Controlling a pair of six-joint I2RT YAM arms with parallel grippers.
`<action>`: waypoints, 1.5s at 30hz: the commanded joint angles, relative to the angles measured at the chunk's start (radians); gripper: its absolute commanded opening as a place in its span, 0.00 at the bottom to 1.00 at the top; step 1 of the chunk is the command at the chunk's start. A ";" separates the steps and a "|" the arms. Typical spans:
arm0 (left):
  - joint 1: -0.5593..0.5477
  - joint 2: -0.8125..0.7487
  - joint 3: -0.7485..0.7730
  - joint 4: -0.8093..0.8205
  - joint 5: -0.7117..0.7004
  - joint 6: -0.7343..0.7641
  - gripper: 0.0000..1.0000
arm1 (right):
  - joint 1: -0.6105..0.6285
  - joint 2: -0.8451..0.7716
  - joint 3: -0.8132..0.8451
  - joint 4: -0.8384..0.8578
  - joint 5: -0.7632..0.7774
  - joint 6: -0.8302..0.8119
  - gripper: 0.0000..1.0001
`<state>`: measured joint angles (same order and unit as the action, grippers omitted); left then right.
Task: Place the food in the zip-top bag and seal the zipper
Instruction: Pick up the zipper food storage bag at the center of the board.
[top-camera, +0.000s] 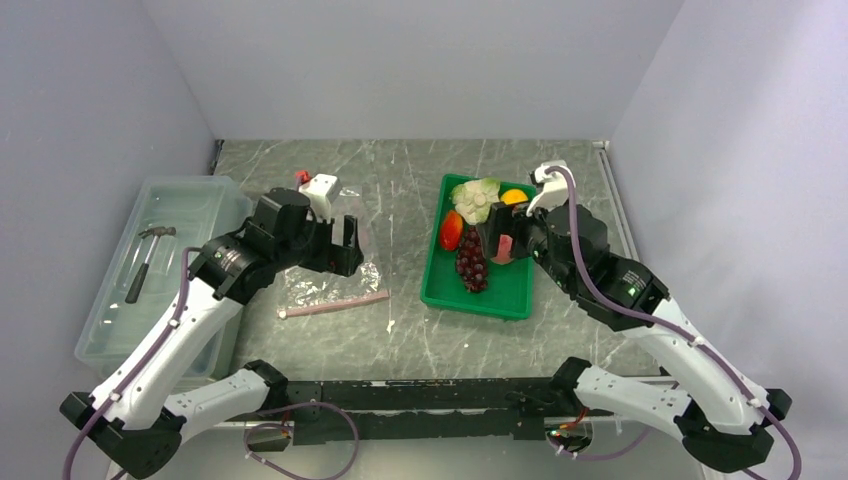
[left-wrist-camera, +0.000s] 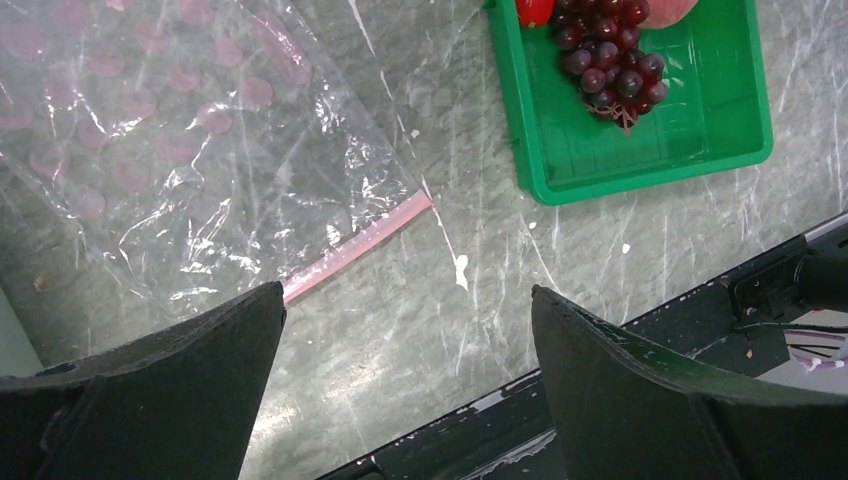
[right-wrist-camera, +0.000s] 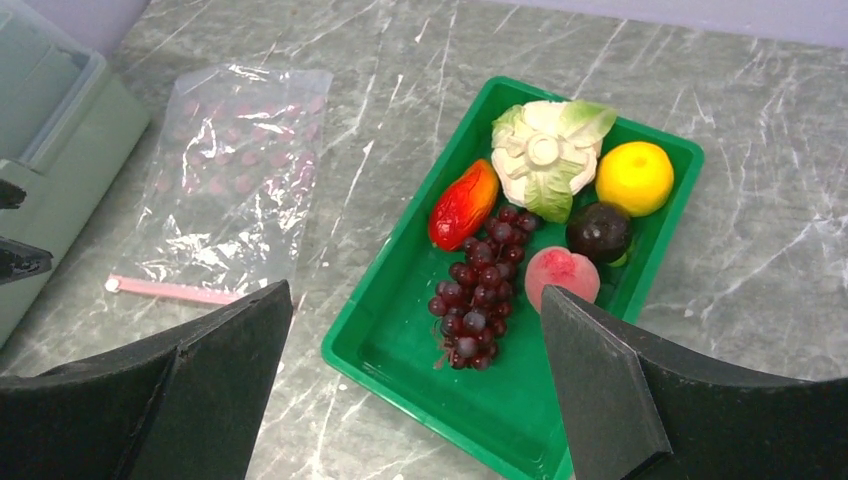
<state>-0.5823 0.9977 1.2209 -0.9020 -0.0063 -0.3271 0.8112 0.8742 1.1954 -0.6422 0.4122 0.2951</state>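
The zip-top bag (top-camera: 322, 288) lies flat on the worktop (top-camera: 420, 335) under the left gripper (top-camera: 348, 246), with its zipper (top-camera: 335, 305) on the near side. To that gripper's right is the tray (top-camera: 476, 303), under the right gripper (top-camera: 497, 243). In the tray the grape bunch (top-camera: 471, 263) lies nearest and the leafy vegetable (top-camera: 476, 197) behind it. To the left gripper's left stands a bin (top-camera: 185, 195) holding a hammer (top-camera: 148, 258).

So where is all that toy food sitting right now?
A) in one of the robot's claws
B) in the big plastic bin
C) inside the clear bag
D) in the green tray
D: the grape bunch, the leafy vegetable and the other pieces lie in the green tray, while the clear bag lies flat beside it with no food inside.
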 joint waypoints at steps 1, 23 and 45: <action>-0.004 -0.006 0.007 0.010 -0.005 -0.019 0.99 | 0.000 0.040 0.013 0.007 -0.045 -0.006 1.00; -0.004 -0.163 -0.125 -0.062 -0.066 -0.184 0.99 | 0.124 0.447 0.145 0.080 -0.175 0.064 0.96; -0.003 -0.306 -0.228 0.005 0.068 -0.103 0.99 | 0.135 0.846 0.276 0.162 -0.267 0.162 0.87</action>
<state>-0.5823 0.7143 0.9787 -0.9264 0.0319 -0.4606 0.9417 1.6669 1.4216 -0.5297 0.1699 0.4194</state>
